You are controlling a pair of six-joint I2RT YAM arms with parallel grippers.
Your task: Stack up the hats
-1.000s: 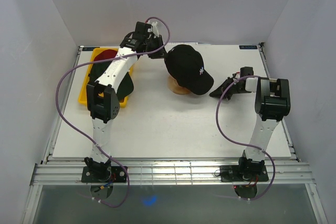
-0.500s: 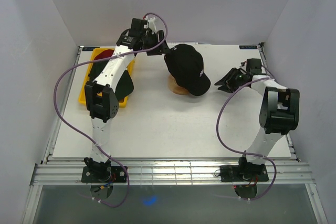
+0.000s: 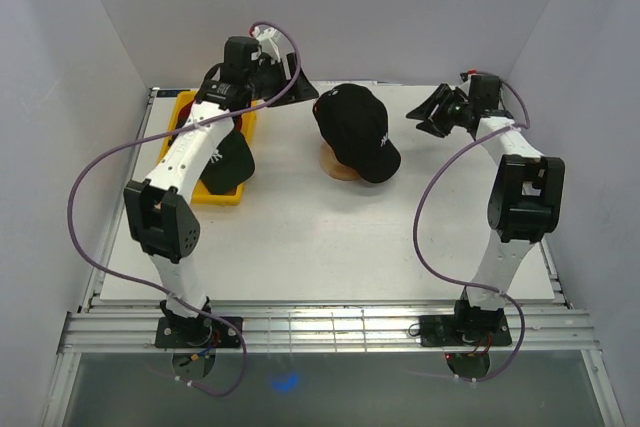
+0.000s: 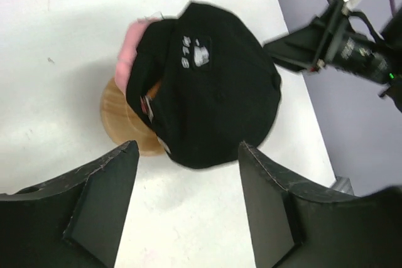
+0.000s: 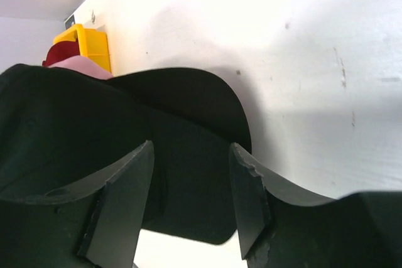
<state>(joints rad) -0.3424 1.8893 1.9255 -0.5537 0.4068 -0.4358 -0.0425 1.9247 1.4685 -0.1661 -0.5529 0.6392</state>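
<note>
A black hat with a small white logo (image 3: 357, 130) sits on the wooden stand (image 3: 340, 167) at mid-table; its crown (image 4: 207, 86) fills the left wrist view, with a pink edge (image 4: 134, 34) showing under it. My left gripper (image 3: 303, 90) hangs open behind and left of this hat, holding nothing (image 4: 187, 155). My right gripper (image 3: 421, 116) is open to the hat's right and apart from it, and the black brim (image 5: 182, 123) lies beyond its fingers (image 5: 190, 155). A dark green hat (image 3: 228, 159) and a red hat (image 3: 190, 112) lie in the yellow tray.
The yellow tray (image 3: 215, 194) stands at the table's left side, partly under my left arm; it also shows far off in the right wrist view (image 5: 93, 45). Grey walls close in the back and both sides. The table's right edge (image 3: 515, 137) runs near my right arm.
Both grippers have opened and drawn away from the black hat, the left one back and leftward, the right one toward the back right. The hat stays on the stand.
</note>
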